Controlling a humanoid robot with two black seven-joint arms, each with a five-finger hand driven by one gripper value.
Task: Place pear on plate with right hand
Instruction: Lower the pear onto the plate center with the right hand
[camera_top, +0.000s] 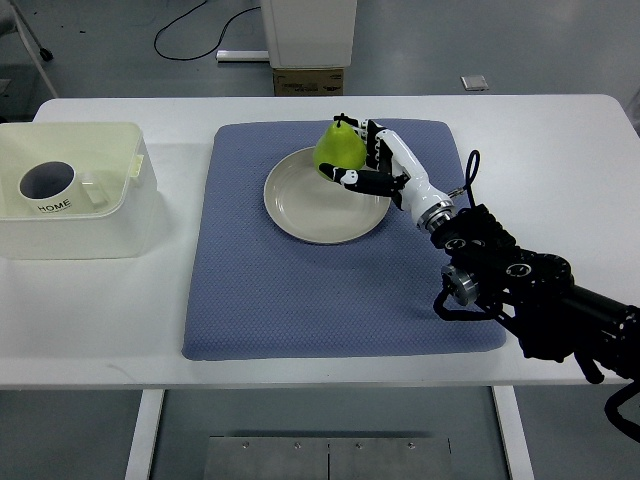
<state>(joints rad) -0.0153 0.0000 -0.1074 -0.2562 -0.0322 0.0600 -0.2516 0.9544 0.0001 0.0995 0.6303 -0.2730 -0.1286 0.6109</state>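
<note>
The pear (338, 148) is grasped by the right hand (372, 165), with fingers (360, 178) wrapped round its near and right sides. The pear is held at the far edge of the plate (300, 215), over the rim; whether its base touches the plate or hangs just above cannot be told from this steep view. The pick-up is judged done and the carry nearly done; what is left is setting the pear down further onto the plate, letting go, and pulling the hand away. The pear is held roughly upright: the long axis is seen running base-to-stem, with the stem end pointed up and slightly away from the plate's centre, toward the far side, and the broad end is turned down toward the plate. The plate is seen on a blue mat (300, 300). Left of the plate, well apart, a bin (110, 215) with a cup (48, 186) inside is seen. The left arm is not in view.
</note>
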